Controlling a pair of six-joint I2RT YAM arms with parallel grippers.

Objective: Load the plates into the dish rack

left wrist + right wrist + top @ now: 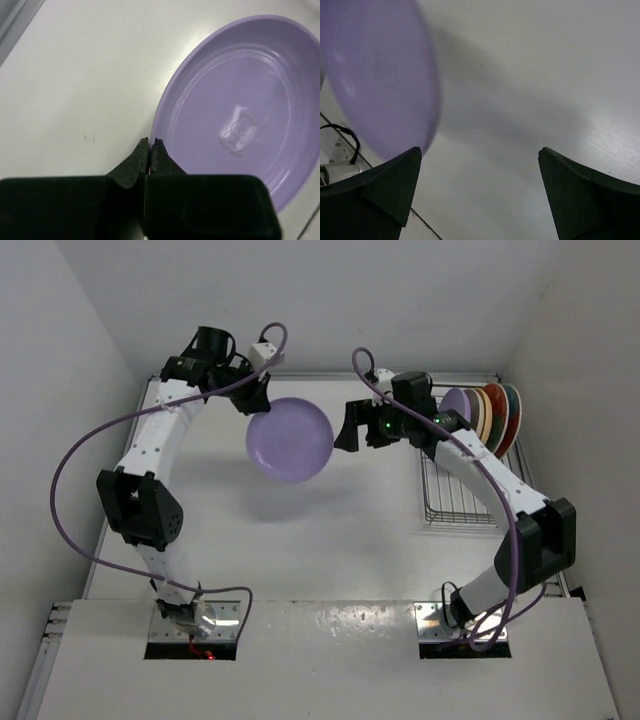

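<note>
A plain lilac plate (290,440) hangs tilted above the table, casting a shadow below it. My left gripper (255,402) is shut on its left rim; in the left wrist view the fingertips (151,142) pinch the edge of the plate (240,125). My right gripper (345,430) stands open just right of the plate, apart from it. In the right wrist view the plate (375,75) sits blurred at upper left, with nothing between the open gripper (480,155) fingers. The dish rack (455,502) at right holds several upright plates (490,412): lilac, yellow-orange, red.
The white table (330,540) is walled at the back and both sides. A purple cable (70,460) loops off the left arm and another (515,570) off the right. The rack's near half shows bare wire.
</note>
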